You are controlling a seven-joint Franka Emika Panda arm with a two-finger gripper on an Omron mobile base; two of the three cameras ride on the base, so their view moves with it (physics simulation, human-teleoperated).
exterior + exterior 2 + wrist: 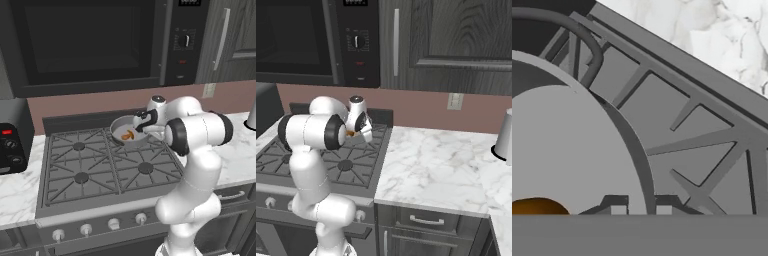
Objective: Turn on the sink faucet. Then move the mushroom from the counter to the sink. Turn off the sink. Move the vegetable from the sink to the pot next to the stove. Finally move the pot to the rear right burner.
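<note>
Pot [125, 131] holding mushroom [128, 135] sits on rear right burner; no writing legible.

Glossy white, rounded tubular robot arm [195, 165] with bulbous segments. Black bands ringing the elbow. Narrow base link, thicker links above. White cylindrical wrist capped by a dark grey disc. Small black two-finger gripper [140, 121] with short dark square-ended tips [618, 209].
</note>
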